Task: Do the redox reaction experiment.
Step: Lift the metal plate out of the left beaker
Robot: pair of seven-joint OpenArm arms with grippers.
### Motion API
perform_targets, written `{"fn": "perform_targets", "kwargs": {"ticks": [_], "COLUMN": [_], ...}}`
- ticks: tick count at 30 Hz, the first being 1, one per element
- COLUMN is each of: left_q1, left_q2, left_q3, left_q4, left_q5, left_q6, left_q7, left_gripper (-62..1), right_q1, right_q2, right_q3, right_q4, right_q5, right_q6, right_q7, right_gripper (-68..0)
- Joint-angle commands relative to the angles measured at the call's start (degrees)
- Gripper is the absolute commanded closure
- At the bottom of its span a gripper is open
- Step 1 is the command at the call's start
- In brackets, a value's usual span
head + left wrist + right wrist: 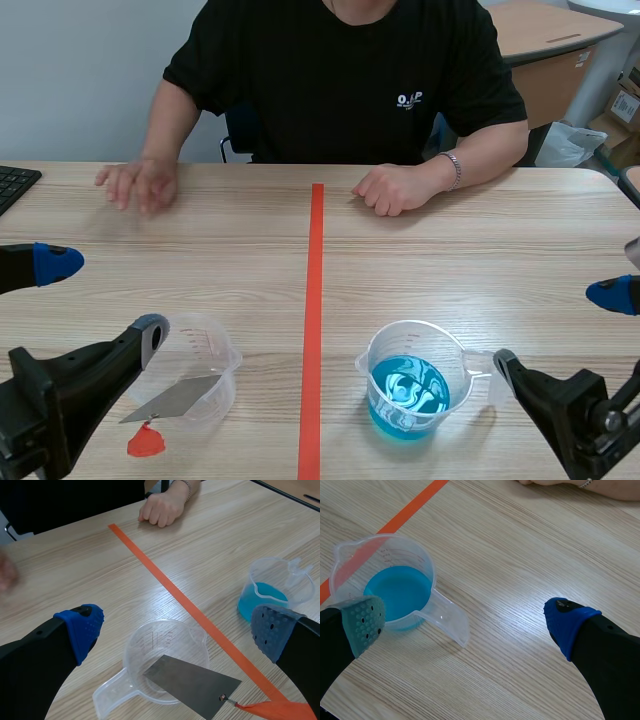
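The left gripper (177, 630) gapes wide and empty. The metal plate (192, 682) leans in the clear measuring cup (137, 647) just under its gap, long axis roughly finger to finger. The right gripper (467, 622), also wide open, has the cup of blue solution (395, 587) beside its left finger, so the left arm looks nearer the plate.

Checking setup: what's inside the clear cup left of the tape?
A grey metal sheet leans inside the clear cup, one end past its rim. The sheet hides part of the bottom.
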Motion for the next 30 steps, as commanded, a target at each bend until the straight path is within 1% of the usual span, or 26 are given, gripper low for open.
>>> {"fn": "perform_targets", "kwargs": {"ticks": [1, 6, 30], "left_q1": [-0.2, -0.2, -0.2], "left_q2": [0.0, 0.0, 0.0], "left_q3": [0.2, 0.2, 0.2], "left_q4": [0.3, 0.3, 0.4], "left_q5": [-0.3, -0.3, -0.4], "left_q6": [-0.1, -0.1, -0.1], "left_q7": [-0.5, 0.4, 0.1], "left_gripper": [-62.3, -62.3, -62.3], "right_q1": [0.0, 0.0, 0.0], "right_q2": [0.6, 0.6, 0.6], "right_q3": [0.6, 0.6, 0.6], "right_q4": [1.0, 1.0, 1.0], "right_q5": [0.2, 0.2, 0.2], "right_q6": [-0.9, -0.9, -0.9], "right_q7": [1.0, 1.0, 0.9], "right_gripper": [-67.9, -67.9, -67.9]}}
